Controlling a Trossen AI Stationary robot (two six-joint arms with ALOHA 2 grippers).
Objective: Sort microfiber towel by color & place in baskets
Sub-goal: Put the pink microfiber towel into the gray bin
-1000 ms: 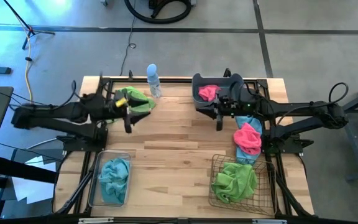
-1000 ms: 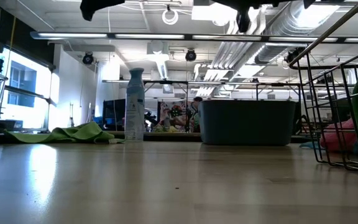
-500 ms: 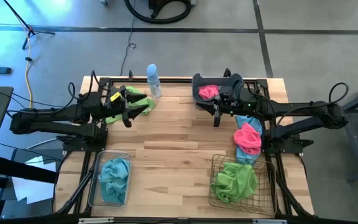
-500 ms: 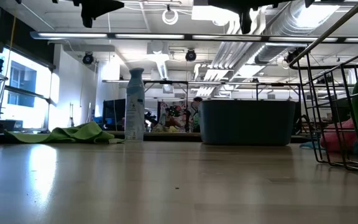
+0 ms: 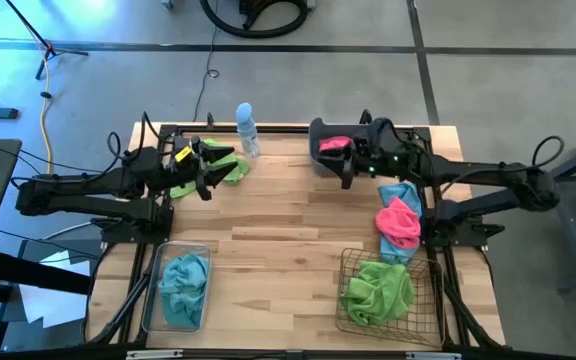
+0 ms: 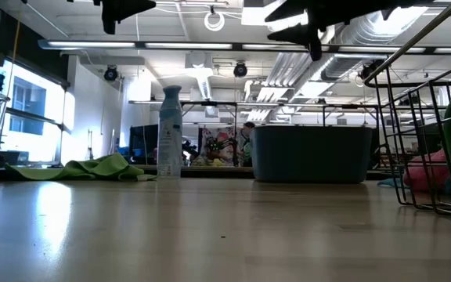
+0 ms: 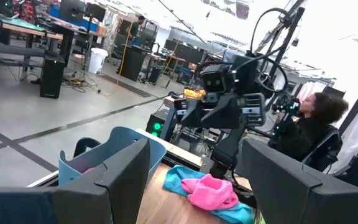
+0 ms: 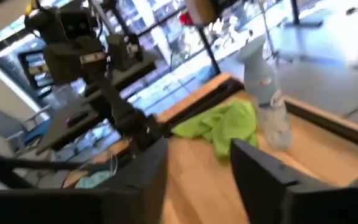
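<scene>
- Nearest the front edge of the counter (image 5: 288, 225), teal-blue towels (image 5: 184, 283) are lying in the clear bin (image 5: 151, 298), and lime green towels (image 5: 377, 288) are filling the wire-mesh basket (image 5: 345, 268).
- Just beyond the basket, a pink towel (image 5: 399, 221) is resting on a teal-blue towel (image 5: 402, 194), both loose on the counter.
- Farther back, the right gripper (image 5: 347, 166) is hovering beside the dark tub (image 5: 318, 131), fingers parted and holding nothing; another pink towel (image 5: 334, 146) is lying inside the tub.
- At the far left, the left gripper (image 5: 204, 166) is hanging partly open and empty over a loose lime green towel (image 5: 223, 162) (next to the spray bottle (image 5: 246, 127)).
- For a clean pick, it should probably be descending straight onto the towel's bunched middle, closing fully, then lifting well clear before carrying it to the wire-mesh basket.
</scene>
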